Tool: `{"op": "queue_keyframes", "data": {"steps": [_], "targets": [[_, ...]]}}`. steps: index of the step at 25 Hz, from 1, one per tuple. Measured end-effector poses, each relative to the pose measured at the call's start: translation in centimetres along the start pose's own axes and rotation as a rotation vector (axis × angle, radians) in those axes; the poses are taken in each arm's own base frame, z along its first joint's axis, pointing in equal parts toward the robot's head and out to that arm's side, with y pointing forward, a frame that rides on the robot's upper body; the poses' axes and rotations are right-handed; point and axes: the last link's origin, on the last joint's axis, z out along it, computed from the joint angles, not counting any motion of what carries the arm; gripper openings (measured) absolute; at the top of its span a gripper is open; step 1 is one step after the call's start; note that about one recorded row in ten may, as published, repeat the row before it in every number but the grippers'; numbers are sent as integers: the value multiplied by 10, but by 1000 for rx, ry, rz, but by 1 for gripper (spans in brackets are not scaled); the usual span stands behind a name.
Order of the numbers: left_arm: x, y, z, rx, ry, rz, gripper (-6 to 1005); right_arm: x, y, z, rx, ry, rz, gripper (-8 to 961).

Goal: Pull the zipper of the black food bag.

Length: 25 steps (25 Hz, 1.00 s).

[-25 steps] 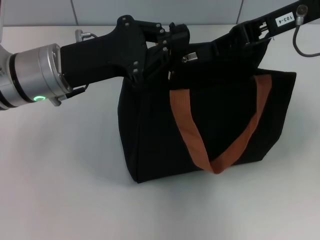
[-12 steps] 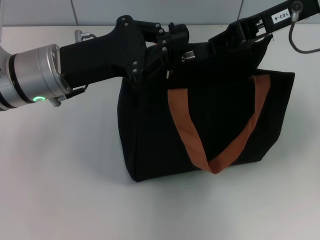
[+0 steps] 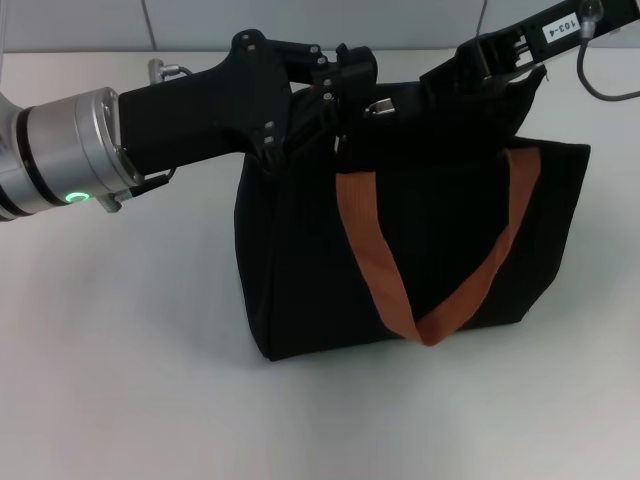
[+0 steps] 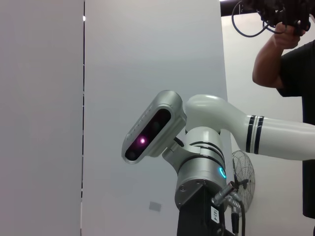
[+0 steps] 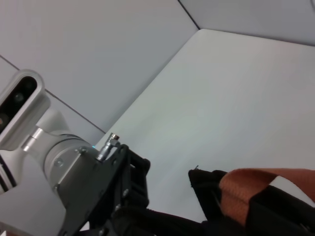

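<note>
Since earlier, right gripper [image 3: 455, 72] shifts slightly. We note left gripper [image 3: 350, 95] at black food bag [image 3: 420, 250] top, zipper [image 3: 381, 107] just beside; either grip: cannot tell. Pull seems early.

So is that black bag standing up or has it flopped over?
Standing upright. The black food bag sits on its flat base on the table, sides vertical, with the left gripper and right gripper at its top edge.
</note>
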Motion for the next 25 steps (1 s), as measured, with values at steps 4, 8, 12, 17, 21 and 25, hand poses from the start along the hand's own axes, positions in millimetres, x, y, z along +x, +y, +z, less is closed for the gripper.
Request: {"op": "queue_keyframes", "data": {"steps": [4, 8, 12, 17, 21, 25], "targets": [[0, 0, -1, 5, 5, 0, 106, 0, 0, -3, 19, 0, 8, 0], [0, 0, -1, 7, 5, -1, 107, 0, 0, -4, 26, 4, 16, 0], [0, 0, -2, 8, 4, -2, 108, 1, -1, -6, 47, 9, 21, 0], [0, 0, -3, 12, 6, -3, 109, 2, -1, -11, 72, 3, 27, 0], [0, 0, -3, 13, 7, -3, 110, 4, -1, -16, 99, 5, 30, 0], [0, 0, -3, 13, 7, -3, 111, 8, -2, -21, 124, 3, 37, 0]]}}
